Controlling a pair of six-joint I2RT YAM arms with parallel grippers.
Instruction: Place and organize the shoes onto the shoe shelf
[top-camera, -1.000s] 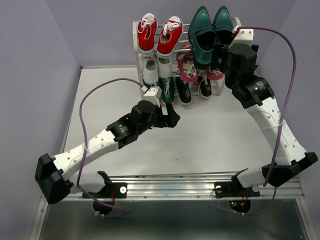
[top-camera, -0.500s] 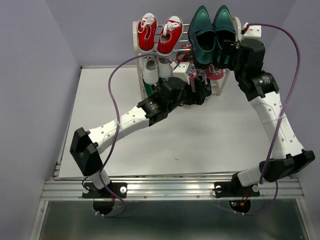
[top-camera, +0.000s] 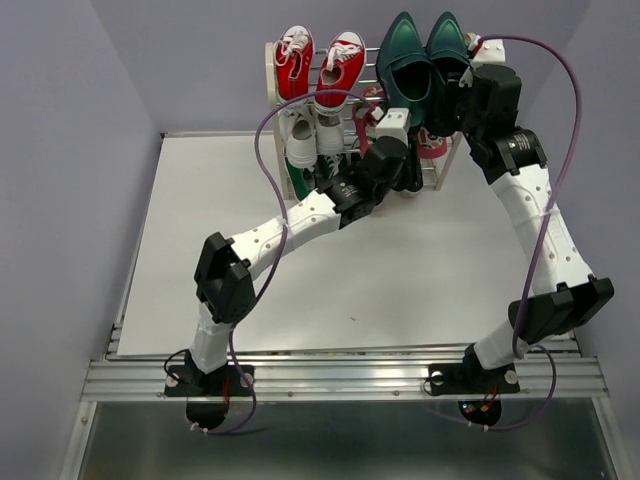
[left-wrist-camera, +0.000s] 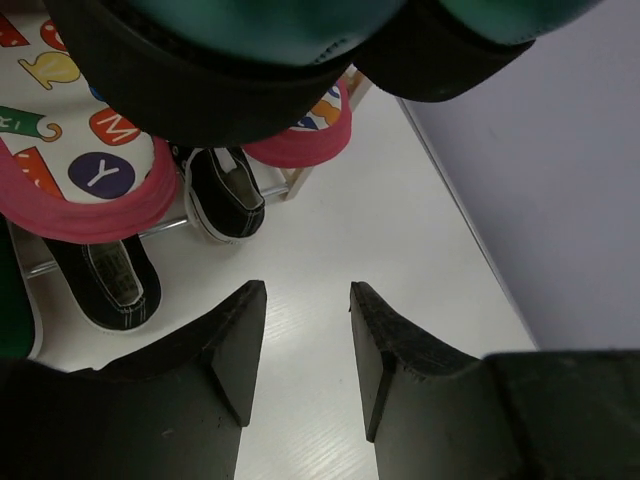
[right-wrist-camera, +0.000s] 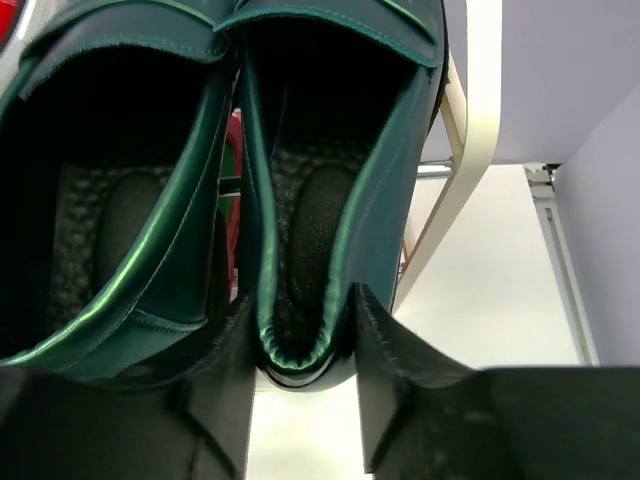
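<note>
The cream shoe shelf (top-camera: 272, 70) stands at the table's back. Two glossy teal loafers (top-camera: 405, 65) sit on its top tier at the right. My right gripper (top-camera: 456, 100) is shut on the heel of the right loafer (right-wrist-camera: 320, 200), one finger on each side; the left loafer (right-wrist-camera: 120, 220) lies beside it. Below them are the patterned flip-flops (left-wrist-camera: 80, 150) and the black sneakers (left-wrist-camera: 225, 190). My left gripper (left-wrist-camera: 305, 290) hangs open over the bare table in front of the black sneakers, holding nothing; from above, this left gripper (top-camera: 405, 178) is at the shelf's lower right.
Red sneakers (top-camera: 318, 68) fill the top tier's left half, with white sneakers (top-camera: 300, 140) under them. The shelf's right side frame (right-wrist-camera: 470, 150) stands just right of my right fingers. Purple walls (top-camera: 60, 150) close in both sides of the white table (top-camera: 420, 260).
My left arm swung right and stretched out to the shelf's lower right, its jaws narrowing. My right gripper came down to the top tier and closed round the right loafer's heel.
</note>
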